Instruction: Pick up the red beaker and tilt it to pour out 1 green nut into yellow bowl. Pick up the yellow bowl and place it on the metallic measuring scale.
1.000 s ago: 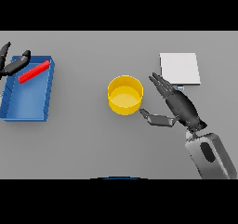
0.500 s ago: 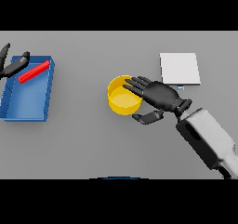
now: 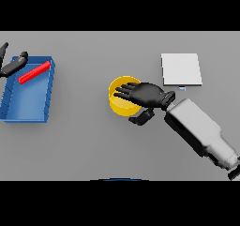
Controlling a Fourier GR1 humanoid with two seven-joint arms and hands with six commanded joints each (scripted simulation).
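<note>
The yellow bowl point(image 3: 120, 102) stands upright near the middle of the table. My right hand point(image 3: 146, 94) lies over its right half, palm down, fingers spread straight across the rim and thumb below the bowl's lower right side. It is open. The bowl's inside is partly hidden by the hand. The red beaker point(image 3: 34, 72) lies on its side in the upper part of the blue tray point(image 3: 28, 109) at the left. My left hand point(image 3: 12, 65) shows at the far left edge, just beside the tray's upper left corner. The metallic measuring scale point(image 3: 181, 69) sits at the upper right.
The blue tray's raised walls stand at the left. My right forearm point(image 3: 199, 131) slants from the lower right toward the bowl, passing below the scale.
My right hand has swung left from beside the bowl to over its right half, turning palm down. The bowl, tray and left hand have not moved.
</note>
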